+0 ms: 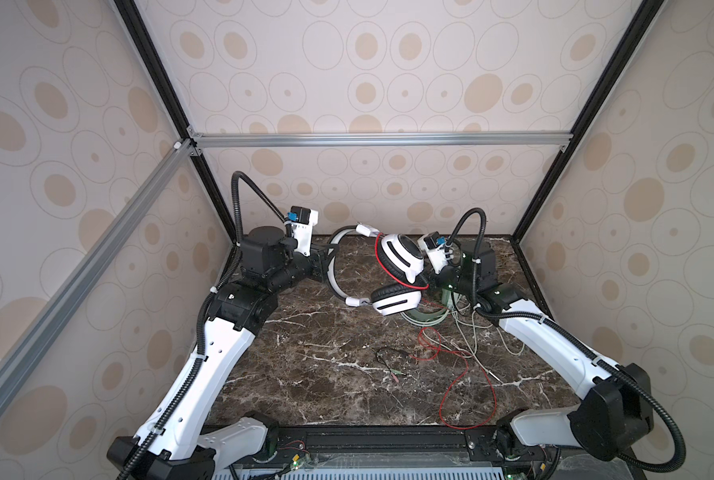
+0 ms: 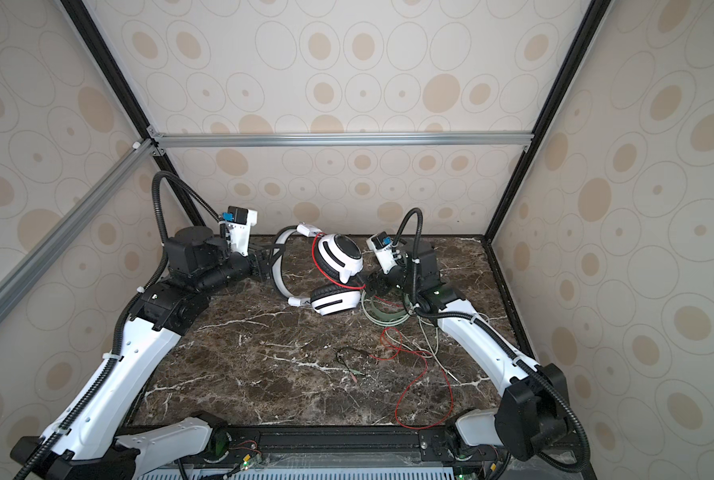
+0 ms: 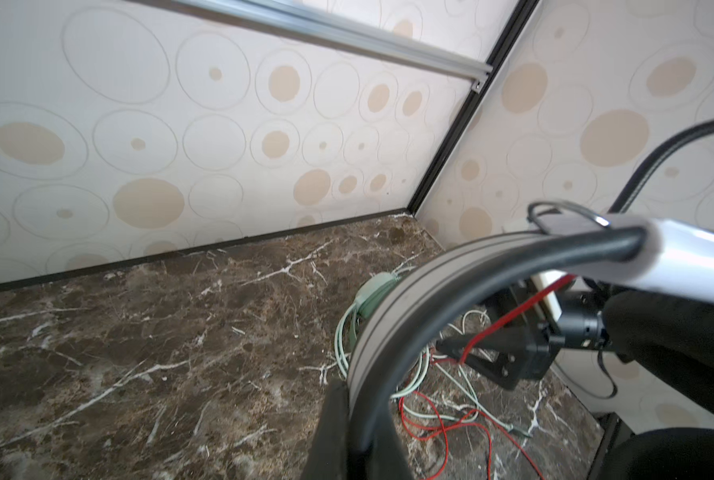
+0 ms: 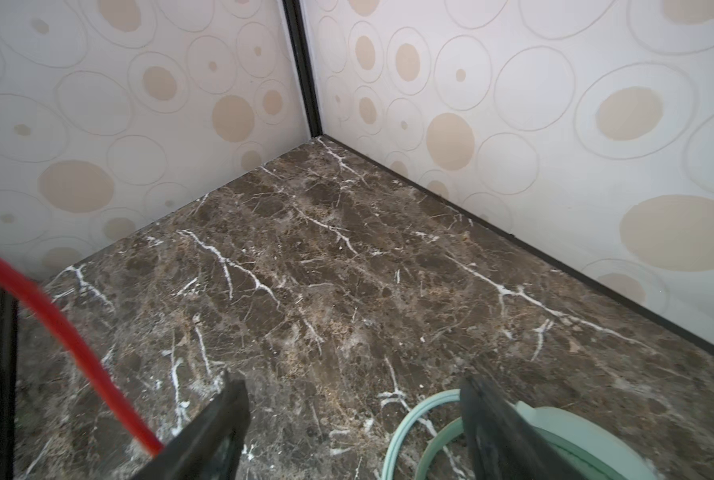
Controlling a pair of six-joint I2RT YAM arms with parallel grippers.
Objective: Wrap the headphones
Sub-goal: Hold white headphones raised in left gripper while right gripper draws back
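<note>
Red cable point(image 4: 76, 345) lies by open, empty right fingers point(image 2: 375, 286); a snag could pull the band point(image 3: 388, 316) from shut left fingers point(image 1: 325, 255).

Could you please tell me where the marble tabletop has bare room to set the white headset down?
Free: the near-left marble tabletop, between the left arm and the dark lead; the strip along the back wall. Crowded: right of centre, red cable, pale green cable and mint-green headset.

**4 cameras, 1 table**

Both top views look down from high in front over the whole marble table point(image 1: 326, 386). The left wrist view runs close along the white headset point(image 3: 384, 320). The right wrist view skims low toward a walled corner. Both wrist views catch the mint-green headset point(image 4: 575, 432).
</note>
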